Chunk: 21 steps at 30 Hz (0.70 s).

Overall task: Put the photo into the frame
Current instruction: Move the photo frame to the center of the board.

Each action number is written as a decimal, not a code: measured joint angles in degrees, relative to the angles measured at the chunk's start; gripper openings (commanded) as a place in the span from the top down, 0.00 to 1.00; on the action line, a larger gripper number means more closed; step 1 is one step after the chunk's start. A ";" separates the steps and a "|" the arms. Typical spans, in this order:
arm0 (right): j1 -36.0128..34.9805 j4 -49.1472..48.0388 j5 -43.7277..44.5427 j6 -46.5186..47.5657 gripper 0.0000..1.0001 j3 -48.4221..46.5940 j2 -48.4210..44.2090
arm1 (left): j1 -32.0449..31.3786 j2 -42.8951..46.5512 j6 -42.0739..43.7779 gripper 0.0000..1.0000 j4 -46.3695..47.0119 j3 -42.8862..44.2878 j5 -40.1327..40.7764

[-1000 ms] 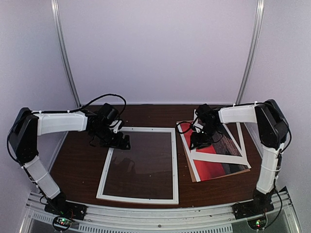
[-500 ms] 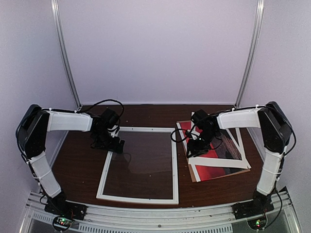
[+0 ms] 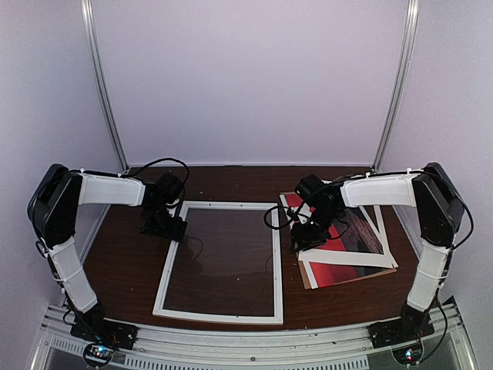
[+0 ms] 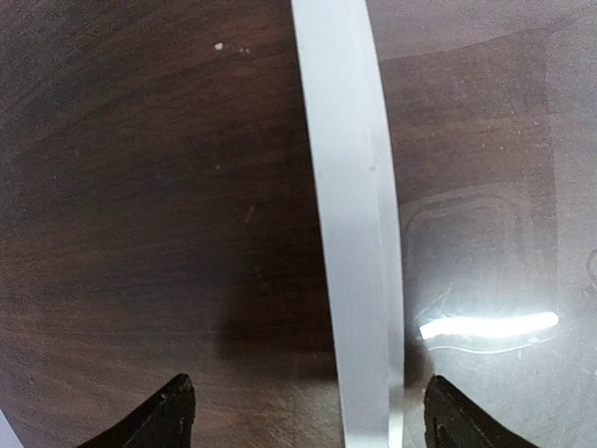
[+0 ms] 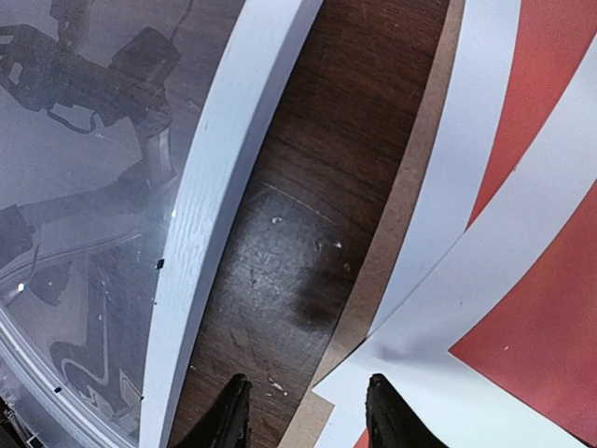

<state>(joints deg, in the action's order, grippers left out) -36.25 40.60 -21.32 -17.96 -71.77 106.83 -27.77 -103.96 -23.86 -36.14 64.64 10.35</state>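
The white frame (image 3: 219,314) lies flat mid-table. My left gripper (image 3: 168,229) hangs at its upper left corner. In the left wrist view that gripper (image 4: 312,420) is open, its jaws wide apart on either side of the frame's left bar (image 4: 350,233) without touching it. The red photo (image 3: 339,270) lies to the right, under a skewed white mat (image 3: 362,253). My right gripper (image 3: 308,239) is low at that stack's left edge. It (image 5: 306,415) is open over the bare wood and the mat's corner (image 5: 485,252), gripping nothing. The photo (image 5: 550,317) shows red through the mat.
A clear sheet (image 3: 223,262) lies inside the frame and reflects glare (image 4: 485,327). A brown backing board (image 5: 410,252) sticks out from under the mat and photo. The frame's right bar (image 5: 219,187) runs just left of my right gripper. Grey walls enclose the table.
My left gripper has slid left, off the frame's upper left area to its left bar. My right gripper has moved left and nearer, from over the mat to the stack's left edge.
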 measured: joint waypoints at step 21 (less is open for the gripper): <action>1.84 2.95 5.57 -0.33 0.56 -0.26 -0.11 | 7.21 -1.36 2.12 0.16 0.02 2.12 1.86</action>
<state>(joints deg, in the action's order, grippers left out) -34.41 43.55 -15.75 -18.28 -72.03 106.72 -20.56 -105.32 -21.74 -36.12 66.76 12.21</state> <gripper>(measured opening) 0.436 0.830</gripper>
